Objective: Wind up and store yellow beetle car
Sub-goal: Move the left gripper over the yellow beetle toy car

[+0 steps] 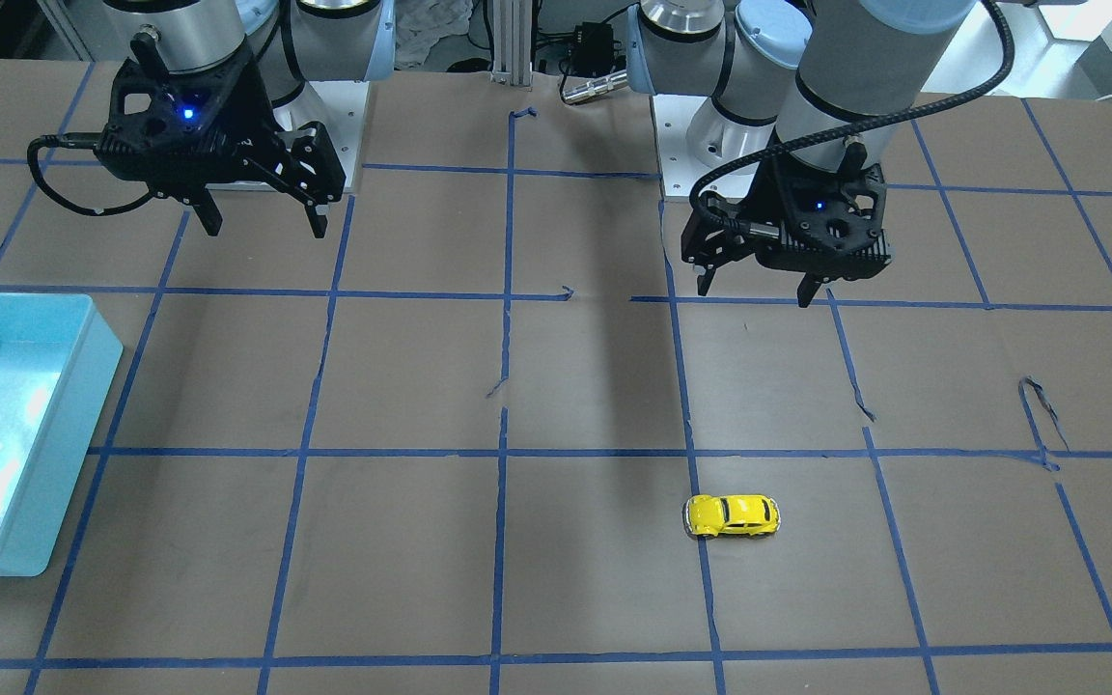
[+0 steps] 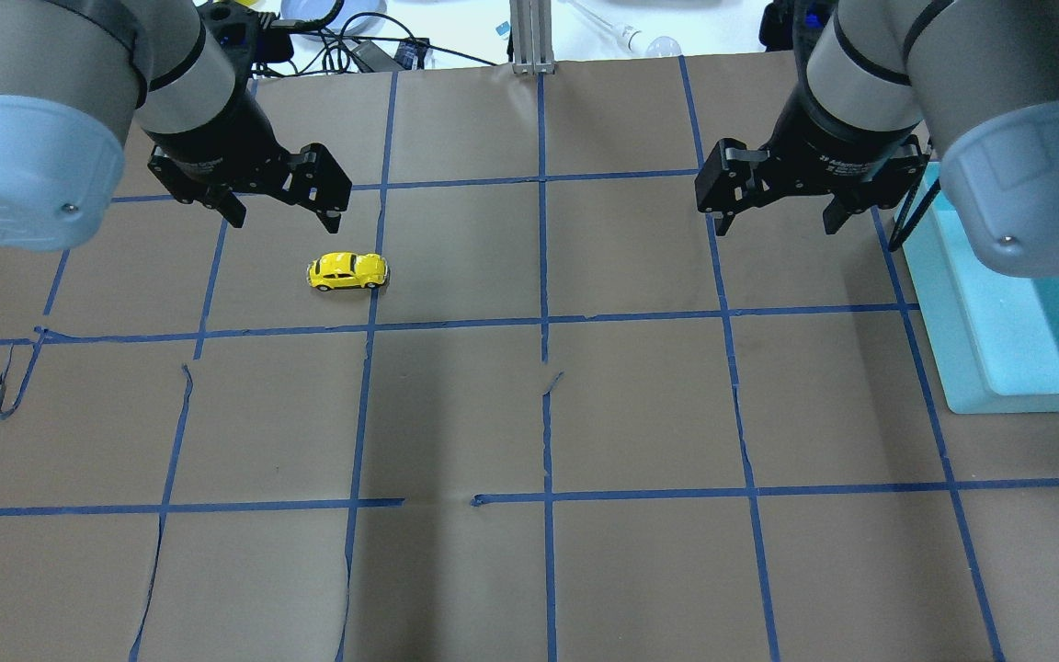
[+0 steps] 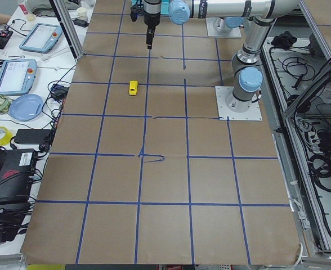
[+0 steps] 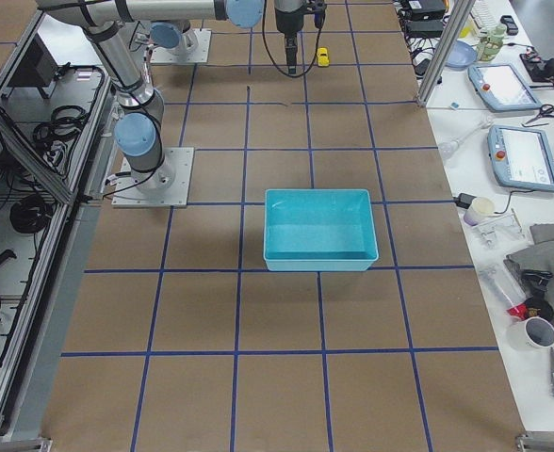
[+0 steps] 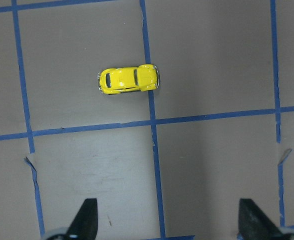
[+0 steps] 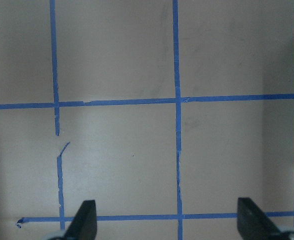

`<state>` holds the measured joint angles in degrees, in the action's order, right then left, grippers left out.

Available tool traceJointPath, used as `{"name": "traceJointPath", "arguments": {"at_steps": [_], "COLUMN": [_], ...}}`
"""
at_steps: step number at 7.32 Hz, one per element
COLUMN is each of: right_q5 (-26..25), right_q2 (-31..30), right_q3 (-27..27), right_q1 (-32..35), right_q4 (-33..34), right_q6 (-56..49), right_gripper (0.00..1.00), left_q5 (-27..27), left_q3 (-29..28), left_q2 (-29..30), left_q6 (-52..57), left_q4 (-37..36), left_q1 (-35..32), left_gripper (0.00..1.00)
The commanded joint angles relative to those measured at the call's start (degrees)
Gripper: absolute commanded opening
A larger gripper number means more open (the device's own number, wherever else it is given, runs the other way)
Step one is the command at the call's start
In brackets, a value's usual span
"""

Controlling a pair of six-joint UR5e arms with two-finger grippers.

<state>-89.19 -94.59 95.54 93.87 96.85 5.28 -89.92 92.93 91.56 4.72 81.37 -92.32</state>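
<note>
left tool (image 2: 285,221) spread wide near yellow beetle car (image 2: 348,271), right tool (image 2: 778,228) spread wide

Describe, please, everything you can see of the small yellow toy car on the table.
The tiny glossy yellow beetle-shaped toy car looks like painted metal or hard plastic, with a rounded body, dark windows and silver-grey bumpers. It stands upright on its wheels on the brown paper table cover, one end over a blue tape line. Nothing else touches it; the left gripper hangs apart from it, fingers open.
</note>
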Motion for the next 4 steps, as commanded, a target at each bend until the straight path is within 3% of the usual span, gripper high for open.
{"name": "traceJointPath", "arguments": {"at_steps": [1,4], "right_q5": [-0.28,-0.28], "right_q2": [0.1,0.1], "right_q3": [0.08,0.0], "right_q1": [0.0,0.0], "right_q4": [0.0,0.09], "right_q6": [-0.01,0.08], "right_gripper": [1.0,1.0], "left_q5": [-0.25,0.45], "left_q3": [-0.38,-0.03], "left_q2": [-0.07,3.52], "left_q6": [0.37,10.18], "left_q4": [-0.15,-3.13], "left_q1": [-1.28,-1.37], "left_gripper": [1.0,1.0]}}
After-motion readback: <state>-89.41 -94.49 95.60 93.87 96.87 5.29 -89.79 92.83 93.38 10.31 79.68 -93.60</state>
